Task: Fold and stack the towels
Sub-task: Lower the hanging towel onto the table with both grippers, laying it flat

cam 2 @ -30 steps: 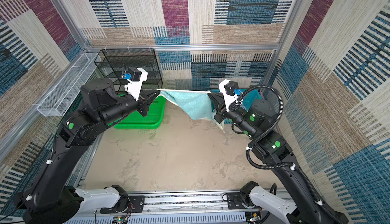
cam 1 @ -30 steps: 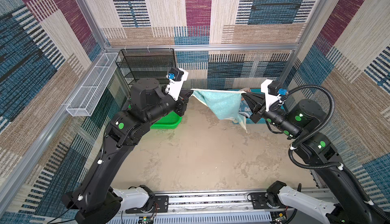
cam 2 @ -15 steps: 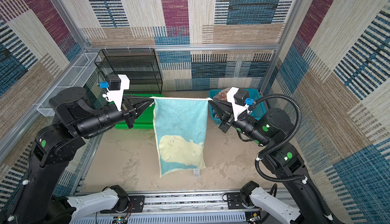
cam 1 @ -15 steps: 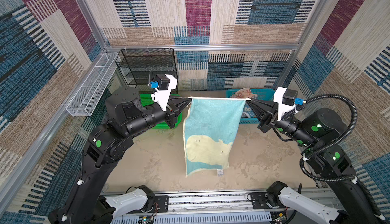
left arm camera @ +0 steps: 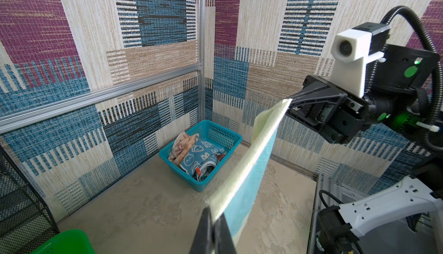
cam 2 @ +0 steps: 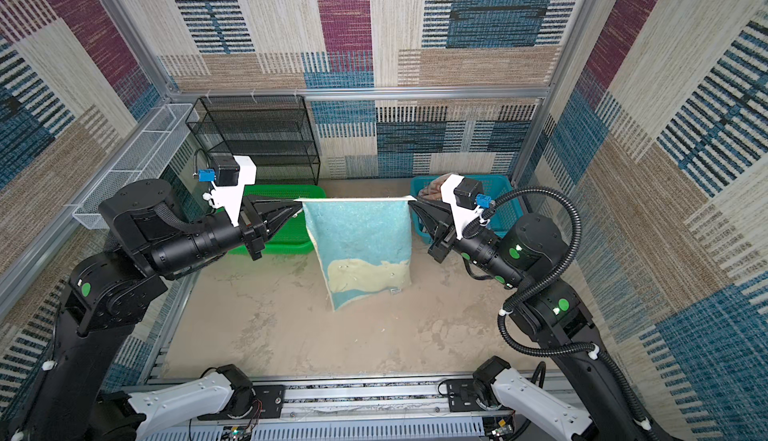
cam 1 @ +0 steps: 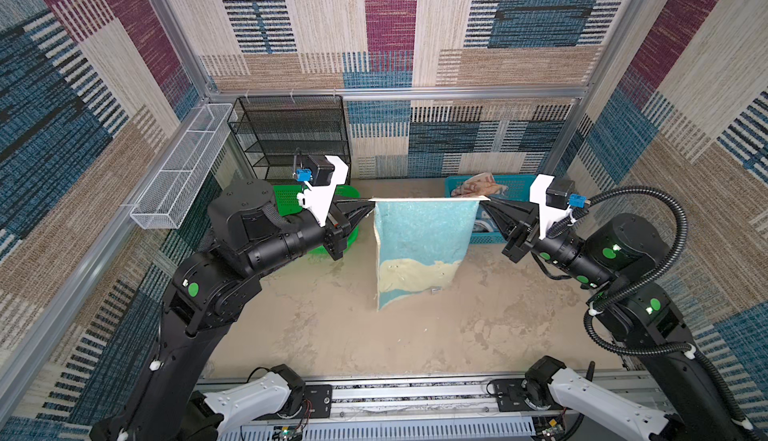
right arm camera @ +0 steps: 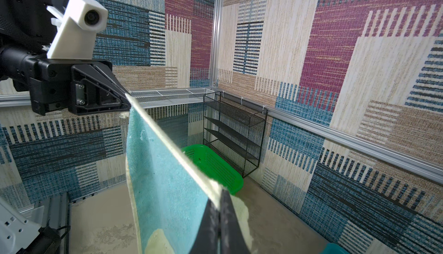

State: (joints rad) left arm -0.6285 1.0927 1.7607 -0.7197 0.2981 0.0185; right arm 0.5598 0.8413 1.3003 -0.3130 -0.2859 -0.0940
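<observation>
A pale aqua-and-cream towel (cam 1: 422, 243) (cam 2: 359, 239) hangs flat like a curtain above the middle of the table, its top edge pulled taut. My left gripper (cam 1: 371, 206) (left arm camera: 214, 214) is shut on its top left corner. My right gripper (cam 1: 486, 200) (right arm camera: 219, 200) is shut on the top right corner. Whether the towel's lower edge touches the table I cannot tell. More towels lie crumpled in the blue basket (left arm camera: 230, 135) at the back right: a coral one (left arm camera: 182, 145) and a blue rabbit one (left arm camera: 194, 155).
A green basket (cam 1: 291, 204) (right arm camera: 215, 166) sits at the back left behind my left arm. Behind it a black wire shelf (cam 1: 291, 139) stands against the back wall. A white wire tray (cam 1: 183, 164) is fixed to the left wall. A metal rail (cam 1: 415, 397) runs along the front.
The towel was bunched between the grippers near the back. Both grippers have drawn forward and apart, and it now hangs spread out flat.
</observation>
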